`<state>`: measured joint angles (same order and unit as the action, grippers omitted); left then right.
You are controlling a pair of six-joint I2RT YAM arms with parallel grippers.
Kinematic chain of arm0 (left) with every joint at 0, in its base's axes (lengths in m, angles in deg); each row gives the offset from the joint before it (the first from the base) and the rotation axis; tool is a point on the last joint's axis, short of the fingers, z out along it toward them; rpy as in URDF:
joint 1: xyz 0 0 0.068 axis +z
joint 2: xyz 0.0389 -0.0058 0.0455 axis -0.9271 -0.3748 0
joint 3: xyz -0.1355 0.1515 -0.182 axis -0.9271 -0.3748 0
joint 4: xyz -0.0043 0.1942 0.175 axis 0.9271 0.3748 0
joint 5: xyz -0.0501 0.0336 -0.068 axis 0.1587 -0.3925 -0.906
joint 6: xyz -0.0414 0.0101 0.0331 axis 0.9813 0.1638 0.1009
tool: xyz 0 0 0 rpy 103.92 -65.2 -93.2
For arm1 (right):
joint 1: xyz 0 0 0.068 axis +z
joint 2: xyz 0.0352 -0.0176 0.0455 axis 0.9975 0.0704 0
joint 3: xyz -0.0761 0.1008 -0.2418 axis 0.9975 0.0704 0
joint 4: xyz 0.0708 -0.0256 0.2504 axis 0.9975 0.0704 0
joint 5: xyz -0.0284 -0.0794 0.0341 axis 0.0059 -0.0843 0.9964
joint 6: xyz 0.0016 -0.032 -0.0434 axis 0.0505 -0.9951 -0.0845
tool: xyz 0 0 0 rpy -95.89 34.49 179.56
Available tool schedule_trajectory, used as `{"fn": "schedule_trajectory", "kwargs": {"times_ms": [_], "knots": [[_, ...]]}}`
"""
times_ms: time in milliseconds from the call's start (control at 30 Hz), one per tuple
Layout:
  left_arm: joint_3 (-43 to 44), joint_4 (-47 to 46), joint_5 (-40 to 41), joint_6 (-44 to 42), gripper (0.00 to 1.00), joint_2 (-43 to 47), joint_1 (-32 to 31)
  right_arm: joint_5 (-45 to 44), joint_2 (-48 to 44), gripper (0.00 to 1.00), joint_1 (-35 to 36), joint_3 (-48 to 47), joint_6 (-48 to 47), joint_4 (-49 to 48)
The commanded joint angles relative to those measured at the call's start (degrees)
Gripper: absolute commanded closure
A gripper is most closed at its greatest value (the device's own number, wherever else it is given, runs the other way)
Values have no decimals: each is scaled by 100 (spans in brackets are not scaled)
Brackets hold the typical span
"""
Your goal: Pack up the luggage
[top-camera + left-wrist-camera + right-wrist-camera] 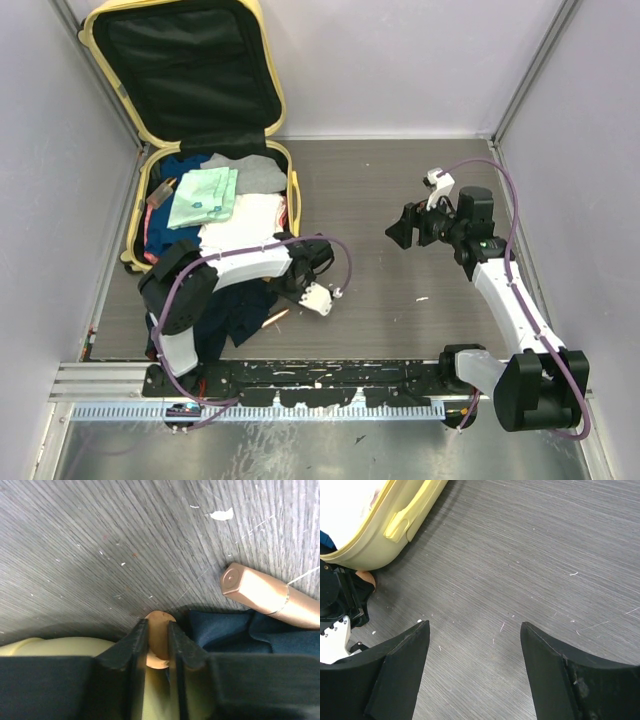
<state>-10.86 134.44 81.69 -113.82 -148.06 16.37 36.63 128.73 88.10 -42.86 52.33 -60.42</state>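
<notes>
Top: luggage (190, 65) open, upper left; left end effector (297, 268) at its lower-right corner.
Left wrist: jaws closing on tan item (160, 619) near tips, so it may slip; navy cloth (225, 630) could snag.
Right wrist: right end effector (475, 630) apart above desk (520, 555).

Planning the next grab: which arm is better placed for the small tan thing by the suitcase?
Left. The left gripper straddles the tan piece beside the luggage; the right gripper hangs open over the table, well away.
</notes>
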Motion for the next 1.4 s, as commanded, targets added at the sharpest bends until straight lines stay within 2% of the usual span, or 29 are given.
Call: {"fn": "schedule_trajectory", "kwargs": {"times_ms": [0,167,400,567,700,833,967,1067,1233,1367], "knots": [[190,107,-39,-20,84,48,26,123,-188,23,-28,59,101,-273],[869,468,-733,441,99,427,19,141,-190,23,-27,43,101,-257],[1402,772,-1578,931,100,964,20,162,-106,23,-24,-34,104,-301],[1956,933,-2048,1725,100,1327,290,180,-57,23,-29,-106,135,-310],[2569,1270,-2295,2389,100,1412,1222,202,-39,23,-28,-138,166,-310],[3123,1471,-2477,2846,100,1364,2485,235,7,23,-28,-119,187,-355],[3575,1125,-2332,3201,100,1118,3797,288,83,23,-24,-87,277,-442],[4189,725,-2060,3683,100,598,4650,331,160,23,-23,-85,352,-534],[5156,105,-1449,3999,100,-449,5589,361,383,23,-22,-232,380,-577],[5685,-200,-1393,3698,100,-1217,5847,393,537,23,-21,-366,406,-583]]}}
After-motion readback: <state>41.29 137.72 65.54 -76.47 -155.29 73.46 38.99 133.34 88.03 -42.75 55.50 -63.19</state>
